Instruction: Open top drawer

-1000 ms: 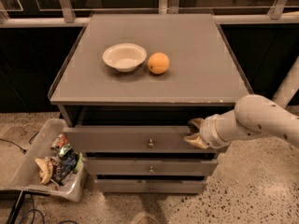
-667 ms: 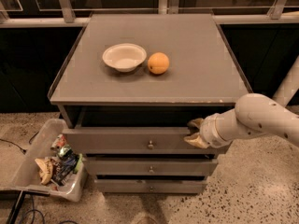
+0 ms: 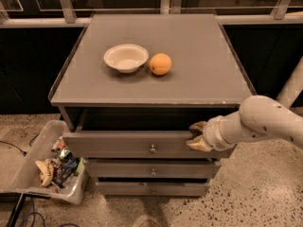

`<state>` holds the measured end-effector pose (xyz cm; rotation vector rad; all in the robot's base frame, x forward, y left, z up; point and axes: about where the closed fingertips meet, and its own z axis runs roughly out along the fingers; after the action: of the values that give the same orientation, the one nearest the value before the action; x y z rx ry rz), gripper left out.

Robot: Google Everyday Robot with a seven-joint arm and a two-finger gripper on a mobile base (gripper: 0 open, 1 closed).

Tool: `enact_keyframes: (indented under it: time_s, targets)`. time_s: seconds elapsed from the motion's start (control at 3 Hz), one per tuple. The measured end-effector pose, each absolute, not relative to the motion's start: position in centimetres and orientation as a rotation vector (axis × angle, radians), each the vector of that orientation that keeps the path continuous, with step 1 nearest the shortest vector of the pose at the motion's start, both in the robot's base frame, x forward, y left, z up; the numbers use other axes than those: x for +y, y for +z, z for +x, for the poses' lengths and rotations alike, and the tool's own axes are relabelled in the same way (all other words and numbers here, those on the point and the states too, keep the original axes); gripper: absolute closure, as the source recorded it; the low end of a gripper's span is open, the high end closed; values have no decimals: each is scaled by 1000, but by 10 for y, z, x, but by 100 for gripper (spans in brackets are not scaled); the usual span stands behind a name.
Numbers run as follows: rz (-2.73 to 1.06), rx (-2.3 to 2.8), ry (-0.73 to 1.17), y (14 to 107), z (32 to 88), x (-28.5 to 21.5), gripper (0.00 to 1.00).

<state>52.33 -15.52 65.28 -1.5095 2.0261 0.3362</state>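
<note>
grey top drawer part-way out, claw on its lip

grey and matte, the cabinet fills the middle of the view, its counter [image 3: 199, 56] seen from above and in front. the top drawer [image 3: 118, 144] sits just under the counter and stands out a little further than the two drawers below, with a dark gap between its upper edge and the counter. a small round metal knob [image 3: 152, 149] is at the centre of its front.

the claw [image 3: 198, 136] is at the 3 o'clock end of that front, well to the side of the knob. its tan fingers [image 3: 199, 144] straddle the upper edge, one over the lip and one against the face, pinching the front between them. the white arm [image 3: 265, 122] comes in from 3 o'clock of the frame.

the middle drawer [image 3: 123, 169] and bottom drawer [image 3: 123, 189] lie below, each shorter, each with a similar knob.

on the counter, toward 10 o'clock of its centre, stands a white bowl [image 3: 126, 56], upright. an orange [image 3: 160, 64] lies just beside it at the bowl's 3 o'clock; whether they touch cannot be told.

at 8 o'clock of the cabinet, a pale bin [image 3: 28, 169] rests on the speckled floor [image 3: 265, 193], holding mixed packets and wrappers. dark cables [image 3: 19, 148] run along the floor by the bin.
</note>
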Motion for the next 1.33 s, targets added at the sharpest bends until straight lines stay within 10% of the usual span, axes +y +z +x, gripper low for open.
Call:
enact_keyframes:
  time_s: [1.0,1.33]
  targets:
    - [-1510,2026,336,654,523,-155,41]
    - [-1510,2026,336,654,523,-155,44]
